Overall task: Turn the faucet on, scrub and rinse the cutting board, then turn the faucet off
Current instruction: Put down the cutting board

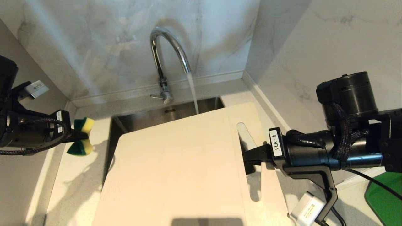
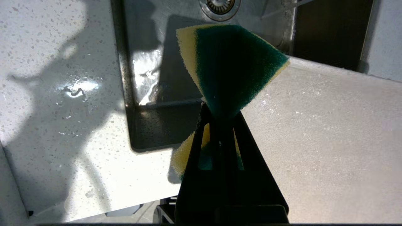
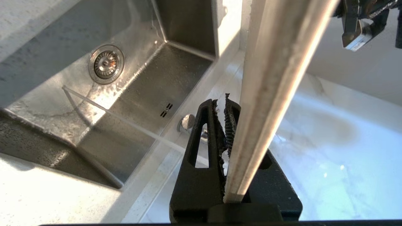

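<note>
The chrome faucet (image 1: 166,53) runs, and its stream (image 1: 193,94) falls just past the far edge of the cutting board (image 1: 176,169) into the sink (image 1: 141,117). The pale board is held tilted over the sink. My right gripper (image 1: 246,157) is shut on the strip beside its handle cutout (image 1: 248,147). In the right wrist view the board (image 3: 276,78) shows edge-on, clamped in that gripper (image 3: 224,105). My left gripper (image 1: 78,135) hovers over the left counter, shut on a green and yellow sponge (image 1: 82,137). The sponge (image 2: 232,62) fans out beyond the gripper (image 2: 220,110), apart from the board (image 2: 329,141).
Marble walls close in behind and on the right. The sink drain (image 3: 106,63) lies below the board. The wet speckled counter (image 2: 62,94) runs left of the sink. A green thing (image 1: 384,197) sits at the near right.
</note>
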